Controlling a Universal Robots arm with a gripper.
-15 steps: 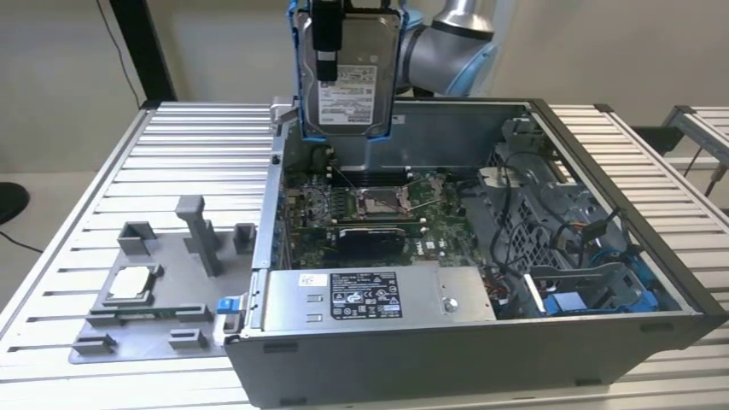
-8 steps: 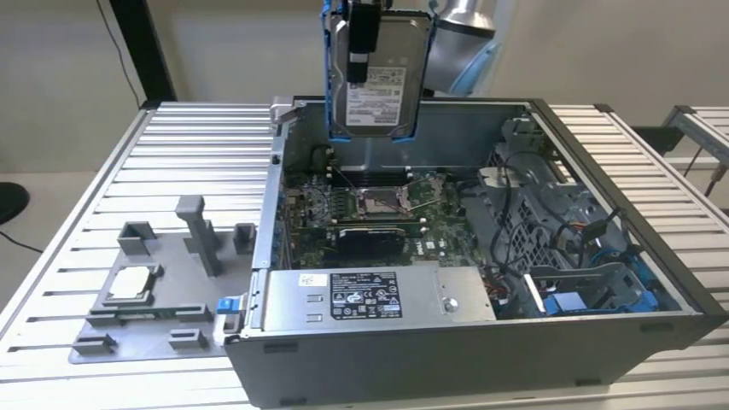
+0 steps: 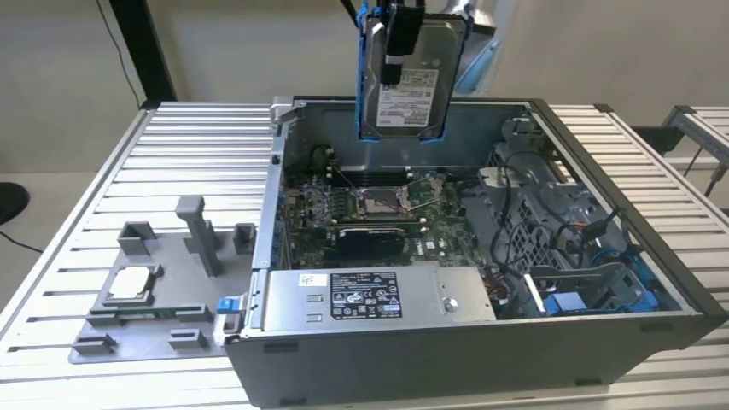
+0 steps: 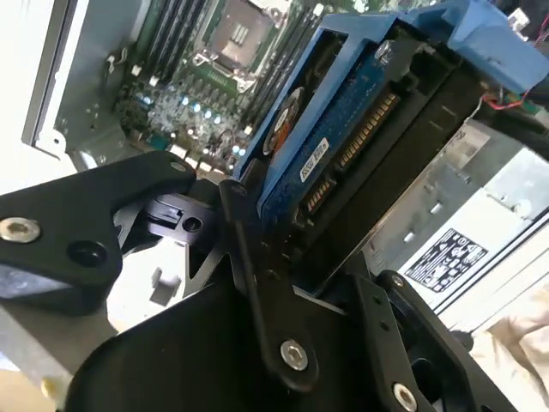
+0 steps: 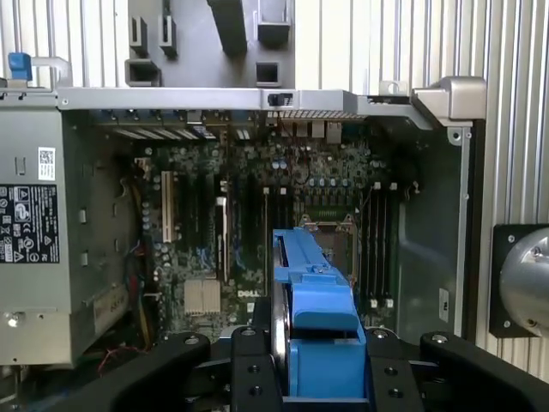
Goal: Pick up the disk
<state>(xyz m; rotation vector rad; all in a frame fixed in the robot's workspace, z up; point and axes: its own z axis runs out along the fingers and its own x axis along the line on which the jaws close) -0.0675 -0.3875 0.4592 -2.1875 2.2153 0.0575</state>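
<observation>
At the exterior view's left, a grey fixture plate (image 3: 160, 282) sits on the slatted metal table (image 3: 80, 196), with a small square silver chip (image 3: 131, 280) resting in one of its holders. Right of it is the open computer case (image 3: 479, 342): long grey power supply box (image 3: 381, 295) along the near wall, motherboard (image 3: 376, 209) behind it with the CPU socket (image 3: 381, 201) exposed, drive cage and cables (image 3: 569, 248) at the right. The disk (image 3: 412, 77) hangs upright, clear above the far side of the case, label facing the camera, blue carrier around its edges. Gripper (image 4: 292, 249) fingers are clamped on the disk's upper end; in both wrist views the black fingers (image 5: 253, 365) flank the blue carrier (image 5: 322, 343), with the motherboard well below.
</observation>
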